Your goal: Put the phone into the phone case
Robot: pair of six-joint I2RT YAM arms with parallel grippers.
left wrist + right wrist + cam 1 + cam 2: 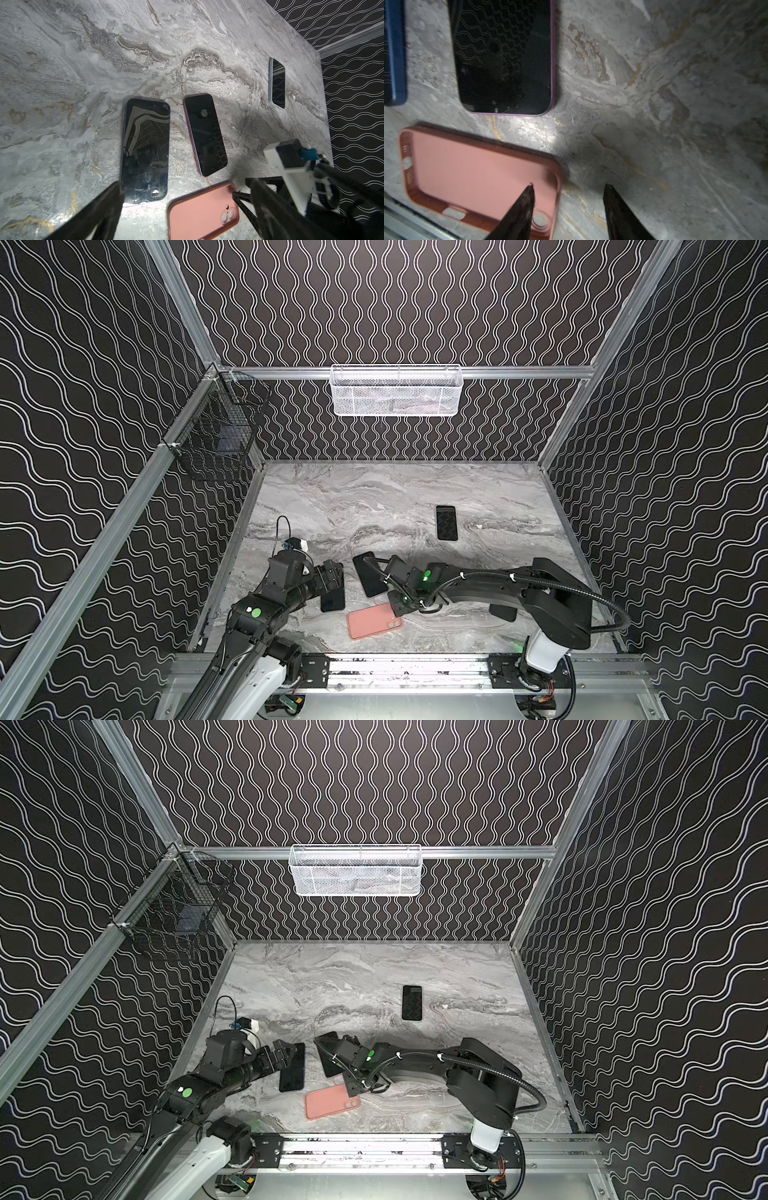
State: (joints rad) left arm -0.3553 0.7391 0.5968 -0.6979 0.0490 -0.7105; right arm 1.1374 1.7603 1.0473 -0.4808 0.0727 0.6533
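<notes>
**Case empty, no phone picked up yet**

Starting at the right gripper (569, 184): apart, clamped on nothing. Straddles the camera-hole end of the pink case (477, 166), with one finger (521, 207) over the inside floor and the other outside, above the table (654, 104). Cannot tell whether either finger touches the case wall.

Next out, the left gripper (182, 184): wide apart and empty, well above the near end of the blue-edged phone (145, 149). No contact visible.

Case: flat on the table, open side up, nothing in it. Lies near the front rail, just beside both grippers.

Phones: purple-edged phone (204, 133) screen up, just behind the case and apart from it. Blue-edged phone beside that one, also flat. Third phone (446, 522) well apart toward the back; pale-edged, not in a case.

Progress, as a judgement: early.
- Done: nothing seated, both grippers merely in position.
- Left: pin or lift the case, pick up a phone, line it up with the camera hole, then press it in corner by corner.

Unclear which phone is meant, probably one of the two near ones. Worth watching the slick glass and the soft case wall: could slide or fold under a pinch.
</notes>
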